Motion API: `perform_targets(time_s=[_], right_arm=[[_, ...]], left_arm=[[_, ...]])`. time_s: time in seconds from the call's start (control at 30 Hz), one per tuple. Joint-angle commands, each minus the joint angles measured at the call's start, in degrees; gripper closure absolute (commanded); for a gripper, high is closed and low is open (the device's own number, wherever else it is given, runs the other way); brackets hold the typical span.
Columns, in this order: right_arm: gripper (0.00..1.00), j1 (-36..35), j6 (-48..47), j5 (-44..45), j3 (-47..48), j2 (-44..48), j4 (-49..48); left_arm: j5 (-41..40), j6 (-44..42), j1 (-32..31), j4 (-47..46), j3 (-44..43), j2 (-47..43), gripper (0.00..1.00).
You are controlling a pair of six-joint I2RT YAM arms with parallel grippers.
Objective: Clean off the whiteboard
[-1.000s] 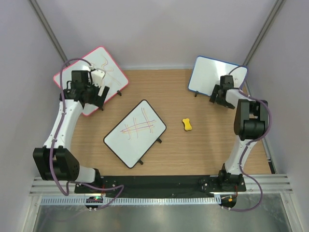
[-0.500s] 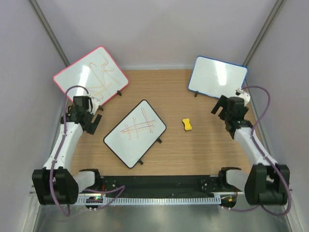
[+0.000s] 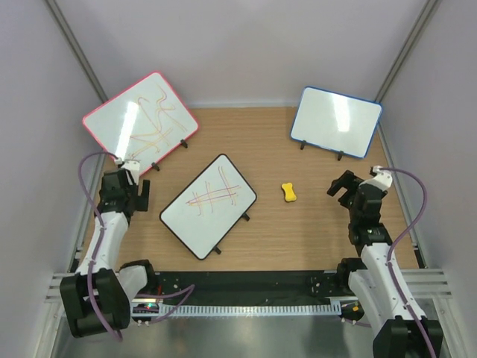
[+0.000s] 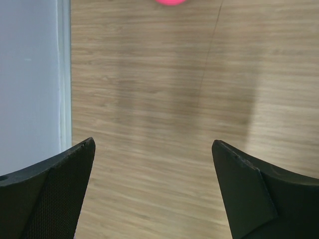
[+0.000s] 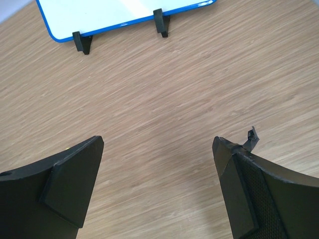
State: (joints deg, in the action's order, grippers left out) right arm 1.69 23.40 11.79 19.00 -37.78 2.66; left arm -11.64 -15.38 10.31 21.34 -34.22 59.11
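The whiteboard (image 3: 335, 123) was seen at the far right of the table (image 3: 268, 142), a small blue-framed panel with rounded corners, propped at a tilt on two black feet (image 5: 160, 22). Its surface was found blank and white, with only streaks of glare across it, and its near edge (image 5: 124, 12) was caught at the top of the right wrist view. The right gripper (image 3: 341, 186) was found nearer than the board and clear of it, its jaws spread wide over bare wood (image 5: 158, 144). A second earlier it had been held at the board's near right edge; it had since been drawn back toward the near side. The board itself had not been shifted. Left of that gripper lay a yellow eraser (image 3: 289, 192), then a black-framed board (image 3: 209, 205) bearing crossed lines. The left gripper (image 3: 140, 195), jaws likewise parted (image 4: 153, 144), had been pulled back from over the scribbled pink-framed board (image 3: 140, 121) at the far left.
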Motion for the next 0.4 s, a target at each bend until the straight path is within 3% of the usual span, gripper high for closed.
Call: perform_targets(time_s=[0.0, 0.37], right_arm=[[0.0, -0.3, 1.6, -2.6, -0.1, 0.2, -4.9], [0.0, -0.3, 3.0, -6.5, -2.7, 1.9, -8.9]], left_arm=[[5.9, 5.7, 0.8, -7.3, 0.5, -2.4, 0.0], [7.4, 6.8, 0.7, -7.0, 1.1, -4.6, 0.0]])
